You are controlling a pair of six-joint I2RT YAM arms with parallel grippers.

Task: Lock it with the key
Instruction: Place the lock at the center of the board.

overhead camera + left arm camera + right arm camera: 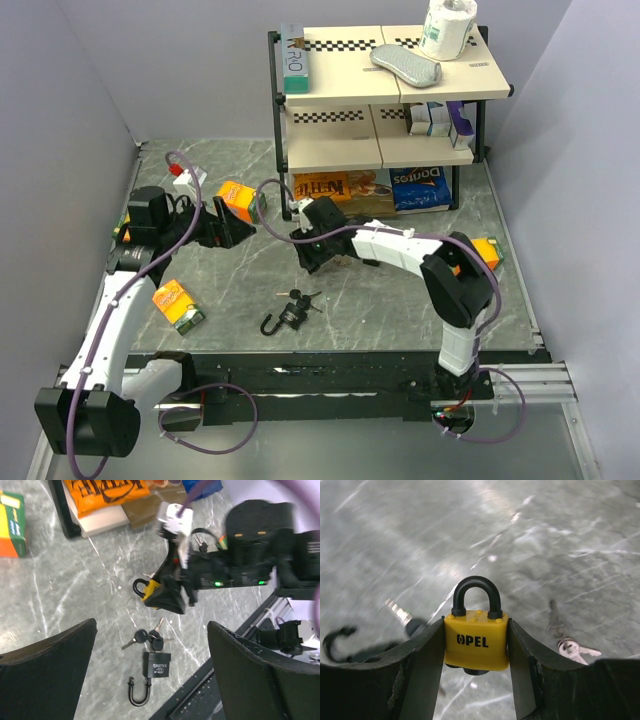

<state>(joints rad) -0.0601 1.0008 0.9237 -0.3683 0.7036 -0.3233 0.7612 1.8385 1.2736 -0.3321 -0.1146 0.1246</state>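
Between the fingers of my right claw (476, 630) sits the yellow padlock (476, 645), clamped by its sides, with both shackle legs seated in the body and the OPEL mark facing my wrist camera. Just past one finger, a bunch of silver keys (572, 650) lies on the marble table (545, 540). Past the other finger lies a black padlock (290, 315), its shackle open and black-headed keys (147, 637) beside it. My left claw (151, 625) hangs over that black padlock, spread wide and holding nothing.
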